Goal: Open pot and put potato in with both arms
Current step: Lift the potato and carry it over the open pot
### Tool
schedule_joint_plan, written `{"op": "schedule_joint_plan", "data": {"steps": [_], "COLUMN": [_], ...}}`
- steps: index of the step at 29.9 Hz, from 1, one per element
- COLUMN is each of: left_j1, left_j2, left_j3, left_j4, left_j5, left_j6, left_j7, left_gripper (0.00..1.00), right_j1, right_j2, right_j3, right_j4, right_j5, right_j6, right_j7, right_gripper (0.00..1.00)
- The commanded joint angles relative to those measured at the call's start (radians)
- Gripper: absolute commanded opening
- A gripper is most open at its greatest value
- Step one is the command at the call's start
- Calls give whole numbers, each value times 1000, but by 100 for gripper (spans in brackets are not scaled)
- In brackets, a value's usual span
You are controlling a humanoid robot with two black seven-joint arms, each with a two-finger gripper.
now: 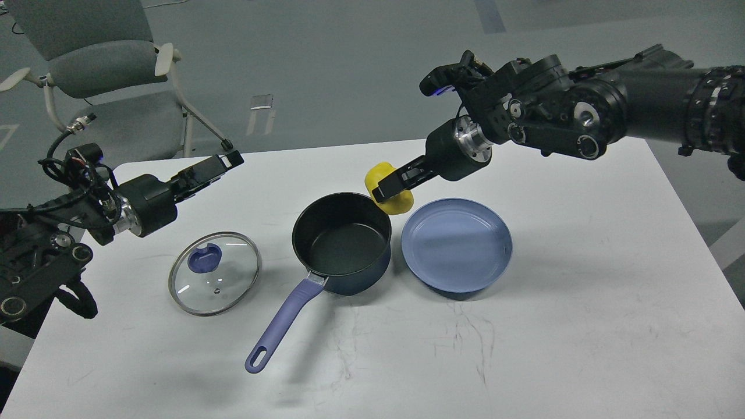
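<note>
Two arms of mine over the table (582, 302), right gripper (389, 187) clamped on the potato (389, 189) just above the pot (342, 241) rim, pot handle pointing toward me and left, lid (214, 272) beside it, left gripper (224, 163) empty, fingers close together.

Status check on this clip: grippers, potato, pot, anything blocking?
Right gripper shut on potato, at pot rim. Left gripper empty, above table. Pot open, lid on table left of it. Nothing blocking.

pot mouth (341, 235): uncovered, nothing over it
lid (215, 272): flat on desk (582, 326), left of pot
plate (457, 243): just beside pot's right
handle (285, 323): juts toward front edge
</note>
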Motion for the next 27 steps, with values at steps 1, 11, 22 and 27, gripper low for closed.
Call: {"op": "schedule_joint_plan", "data": {"steps": [1,11,22,27], "left_j1": [1,2,4,4], "left_j2": [-1,2,10,22], "left_j3": [0,-3,-3,-3], "left_j4": [0,-14,-17,-25], "left_j5": [0,0,-1,-1], "left_j6": [-1,1,1,1], "left_j7": [0,0,0,0], "left_gripper": [96,96,96,96], "right_j1": [4,-63,-114,-137], "right_j2": [67,67,67,67], "right_j3": [0,0,0,1], "right_j4": [-25,-122,-123,-137], "right_j5": [21,113,161,166], "right_j6": [0,0,0,0], "right_j7": [-4,-26,-23,-23], "right_gripper": [40,40,42,42]}}
